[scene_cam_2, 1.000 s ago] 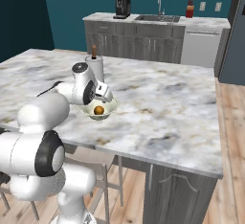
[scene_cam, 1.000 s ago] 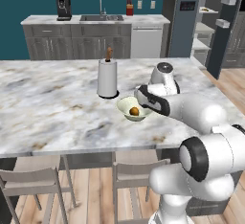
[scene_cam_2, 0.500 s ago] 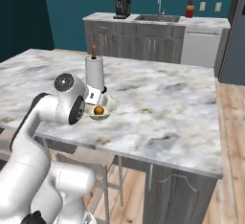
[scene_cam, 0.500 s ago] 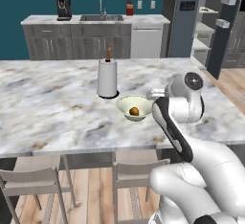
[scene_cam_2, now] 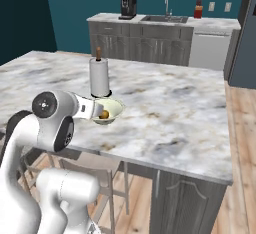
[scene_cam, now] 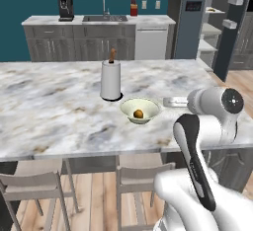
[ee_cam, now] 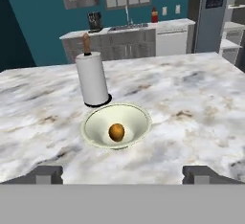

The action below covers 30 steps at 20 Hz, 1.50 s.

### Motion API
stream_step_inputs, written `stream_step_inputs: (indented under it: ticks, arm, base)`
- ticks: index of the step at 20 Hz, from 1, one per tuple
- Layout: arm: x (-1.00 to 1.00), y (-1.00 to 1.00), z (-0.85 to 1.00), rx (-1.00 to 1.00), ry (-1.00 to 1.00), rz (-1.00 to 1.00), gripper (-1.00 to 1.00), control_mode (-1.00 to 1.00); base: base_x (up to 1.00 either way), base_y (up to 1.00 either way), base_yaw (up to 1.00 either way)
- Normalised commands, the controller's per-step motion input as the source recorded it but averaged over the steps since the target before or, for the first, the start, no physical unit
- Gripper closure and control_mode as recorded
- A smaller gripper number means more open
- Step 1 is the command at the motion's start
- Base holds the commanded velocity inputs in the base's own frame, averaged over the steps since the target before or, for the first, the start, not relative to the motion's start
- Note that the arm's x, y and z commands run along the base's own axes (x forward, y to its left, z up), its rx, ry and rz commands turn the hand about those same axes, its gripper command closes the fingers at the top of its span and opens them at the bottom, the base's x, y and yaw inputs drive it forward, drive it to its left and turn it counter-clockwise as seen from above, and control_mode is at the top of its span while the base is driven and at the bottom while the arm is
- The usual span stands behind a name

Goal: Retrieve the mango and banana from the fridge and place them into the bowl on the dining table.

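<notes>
My fingers (ee_cam: pixel 122 173) stand wide apart and hold nothing. The small orange-brown mango (ee_cam: pixel 116 131) sits in the middle of the pale cream-green shallow bowl (ee_cam: pixel 139 117) on the white-grey marble dining table (ee_cam: pixel 191 103), ahead of my tips and apart from them. The tall slate-blue fridge (scene_cam: pixel 190 22) stands open, off to my right; I judge the banana waits there.

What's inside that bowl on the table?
The bowl holds one orange-brown mango, lying at its middle. No banana is in it. The spot of bowl under the fruit is covered.
</notes>
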Motion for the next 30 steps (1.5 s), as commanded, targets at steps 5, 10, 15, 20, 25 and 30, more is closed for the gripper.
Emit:
stream_step_inputs:
  ticks: [5, 10, 15, 20, 25, 30]
  arm:
    - [0.00, 0.00, 0.00, 0.00, 0.00, 0.00, -1.00, 1.00]
    - [0.00, 0.00, 0.00, 0.00, 0.00, 0.00, -1.00, 1.00]
    - [0.00, 0.00, 0.00, 0.00, 0.00, 0.00, -1.00, 1.00]
    - [0.00, 0.00, 0.00, 0.00, 0.00, 0.00, -1.00, 1.00]
    - [0.00, 0.00, 0.00, 0.00, 0.00, 0.00, -1.00, 1.00]
    - [0.00, 0.00, 0.00, 0.00, 0.00, 0.00, -1.00, 1.00]
  base:
    - [-0.94, -0.50, 0.00]
    - [-0.84, -0.88, -0.11]
    - [-0.29, -1.00, -0.25]
    - [0.00, -1.00, -0.29]
    - [0.22, -1.00, -0.25]
    - [0.87, -1.00, -0.19]
